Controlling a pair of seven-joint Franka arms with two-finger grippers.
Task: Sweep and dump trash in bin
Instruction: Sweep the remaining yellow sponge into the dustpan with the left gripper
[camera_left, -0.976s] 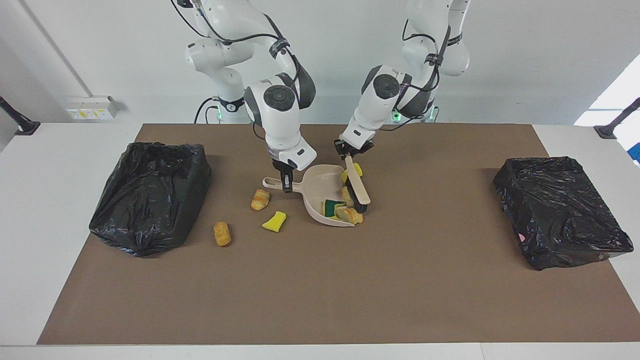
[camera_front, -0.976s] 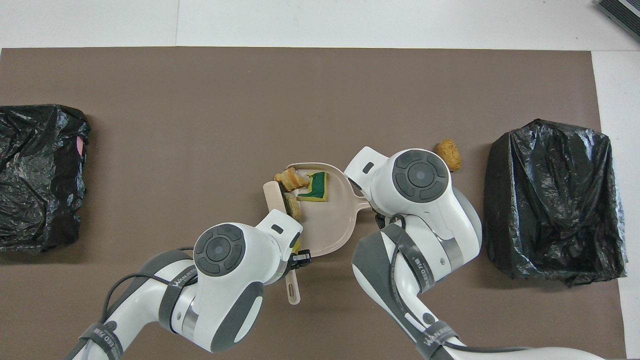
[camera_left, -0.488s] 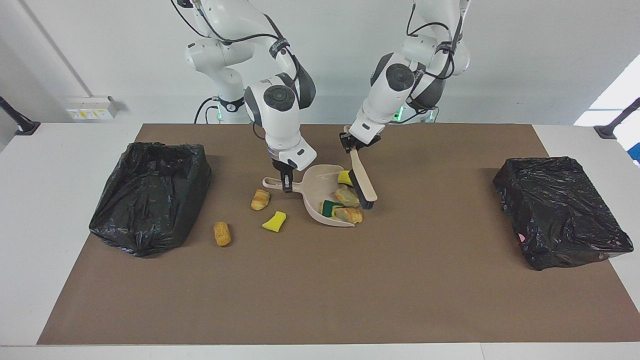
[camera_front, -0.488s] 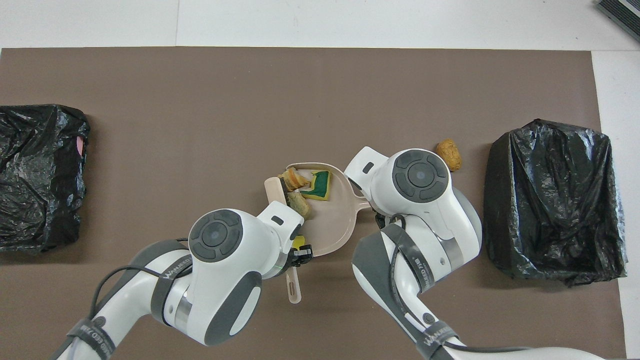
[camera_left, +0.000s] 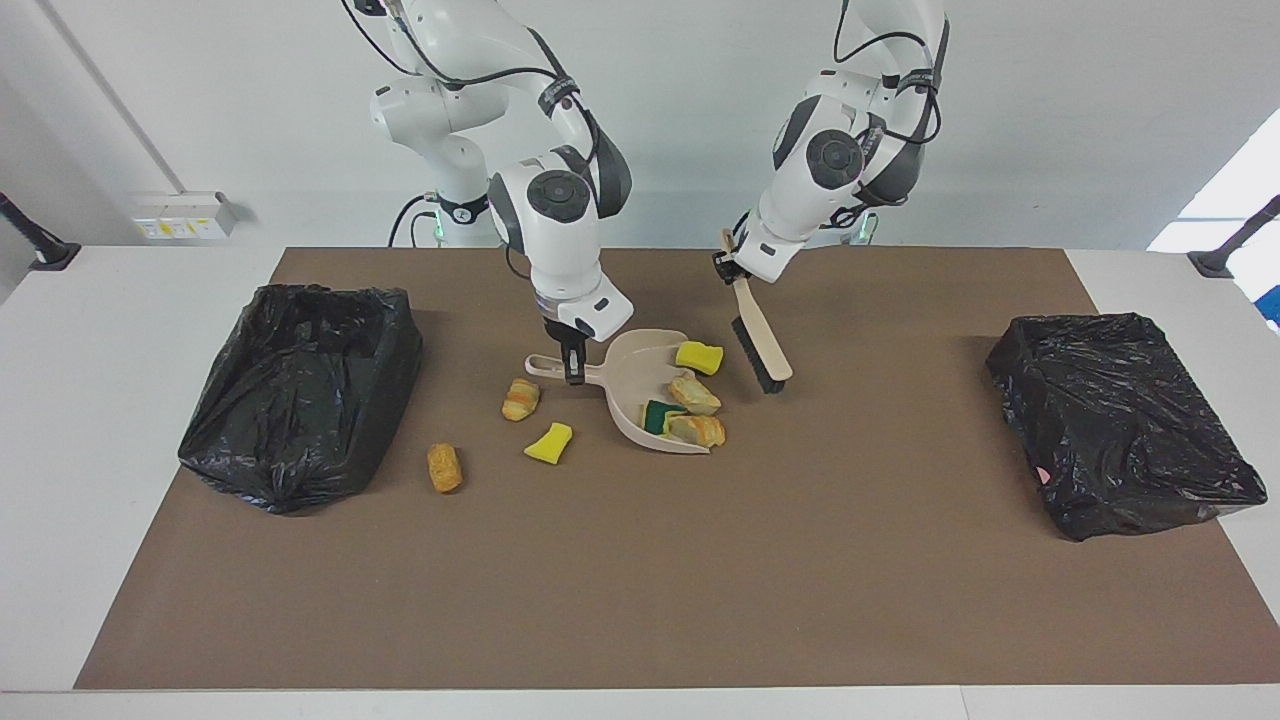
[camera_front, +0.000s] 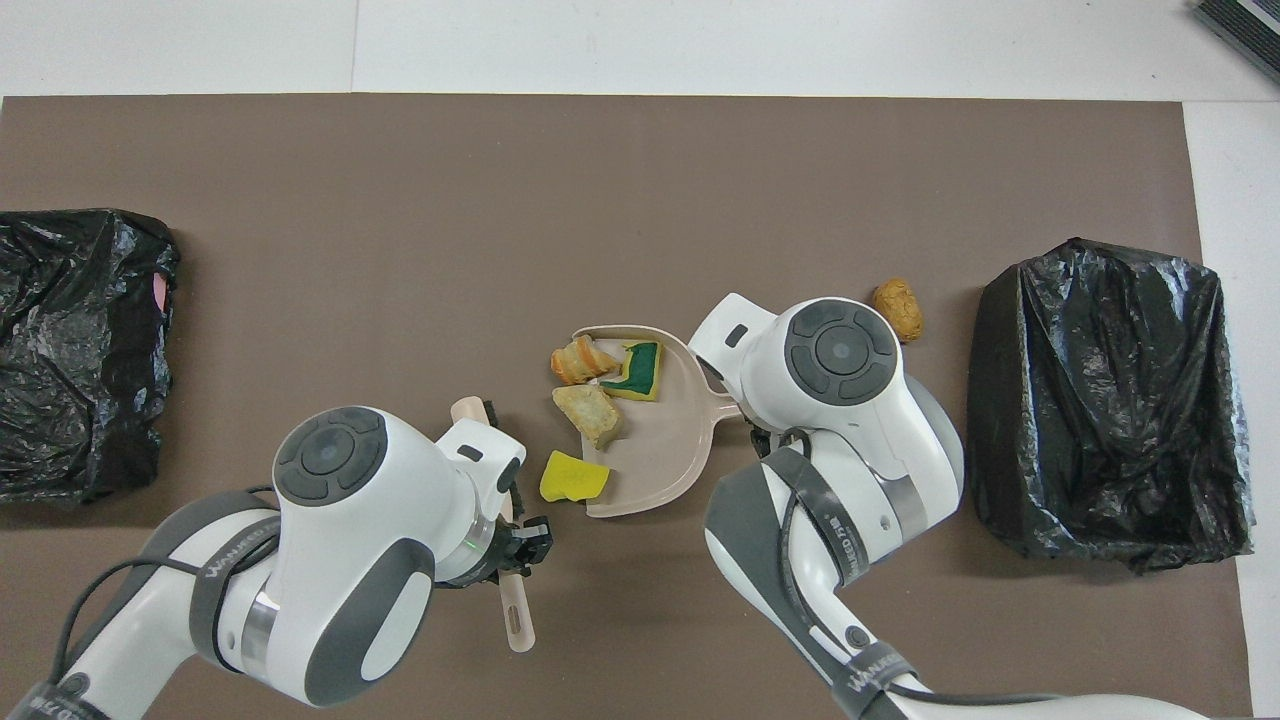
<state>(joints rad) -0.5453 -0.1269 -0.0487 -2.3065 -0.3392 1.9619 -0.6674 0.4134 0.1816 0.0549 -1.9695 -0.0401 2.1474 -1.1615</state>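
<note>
The beige dustpan (camera_left: 638, 366) (camera_front: 665, 445) lies mid-table. In it or at its open lip are a yellow sponge (camera_left: 698, 356) (camera_front: 572, 477), a bread piece (camera_left: 694, 393), a yellow-and-green sponge (camera_left: 659, 413) (camera_front: 635, 370) and a croissant piece (camera_left: 698, 430). A croissant (camera_left: 521, 398), a yellow sponge (camera_left: 549, 442) and a bread piece (camera_left: 444, 467) (camera_front: 898, 308) lie on the mat toward the right arm's end. My right gripper (camera_left: 574, 372) is shut on the dustpan handle. My left gripper (camera_left: 733, 268) is shut on the beige brush (camera_left: 760, 345), raised beside the pan's mouth.
A black-bagged bin (camera_left: 300, 390) (camera_front: 1110, 400) stands at the right arm's end of the brown mat. A second black-bagged bin (camera_left: 1120, 420) (camera_front: 70, 350) stands at the left arm's end. The brush handle (camera_front: 515, 610) sticks out toward the robots.
My left gripper has lifted the brush off the pan's mouth and moved it toward the left arm's end. The trash pieces it pushed now lie at the pan's open lip. The right arm has not moved.
</note>
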